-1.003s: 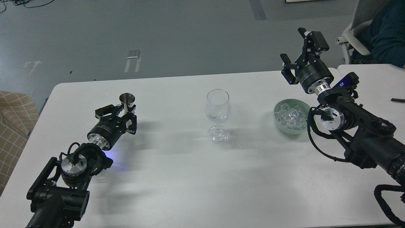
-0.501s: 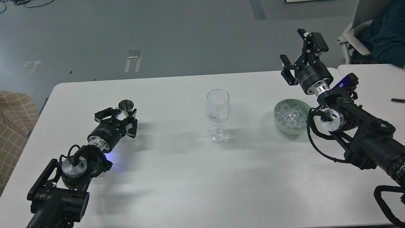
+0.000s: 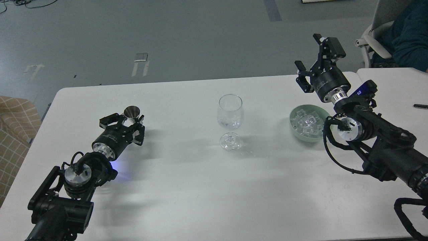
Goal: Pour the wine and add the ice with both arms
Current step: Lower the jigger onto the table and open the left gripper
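**Two Black Arms, a Glass and a Bowl of Ice**

A white surface (image 3: pixel 187 187) holds a few things. In the middle stands a clear wine glass (image 3: pixel 230 112). There is a tiny bit of clear wine (image 3: pixel 229 124) at the bottom of its bowl.

On the left, the left hand (image 3: pixel 126 121) lies low over the surface. Its fingers are spread apart. A small shiny metal cup (image 3: pixel 132 113) stands right at the fingers, between them or just behind. I cannot tell if they touch it.

On the right sits a pale green bowl (image 3: pixel 296 130). It is full of ice (image 3: pixel 308 121), a heap of clear cubes. The right hand (image 3: pixel 312 60) is up in the air, above and behind the bowl. Its fingers are wide apart and hold nothing.

A dark pen (image 3: pixel 420 106) lies far off on the right edge.
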Controlling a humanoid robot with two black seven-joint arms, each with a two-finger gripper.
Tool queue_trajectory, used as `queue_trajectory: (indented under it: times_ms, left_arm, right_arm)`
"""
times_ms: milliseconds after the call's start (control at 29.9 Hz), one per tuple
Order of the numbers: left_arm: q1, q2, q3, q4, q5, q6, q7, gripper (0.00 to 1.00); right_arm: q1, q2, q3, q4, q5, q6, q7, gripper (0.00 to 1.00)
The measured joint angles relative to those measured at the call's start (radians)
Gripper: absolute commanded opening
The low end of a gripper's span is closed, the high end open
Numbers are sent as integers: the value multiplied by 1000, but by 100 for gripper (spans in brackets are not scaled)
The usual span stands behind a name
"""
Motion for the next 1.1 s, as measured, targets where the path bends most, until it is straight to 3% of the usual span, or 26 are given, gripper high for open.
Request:
queue_trajectory:
  times_ms: [201,368,535,869,1103]
  left_arm:
    - [-5,1,0,9,1,1,-2,50]
    - [-8,2,0,21,1,1,-4,70]
    - [-8,3,0,27,1,-1,-5,97]
    - [-5,7,-2,32,2,-23,15,98]
    - [50,52,-12,22,3,-137,100,98]
  right_arm:
    - [-3,0,0,3,0,0,0,100]
    - [-3,0,1,3,0,0,0,100]
    - [-3,0,0,3,0,0,0,100]
    - [-1,0,-1,3,0,0,0,100]
    - [-1,-2,1,6,0,0,0,100]
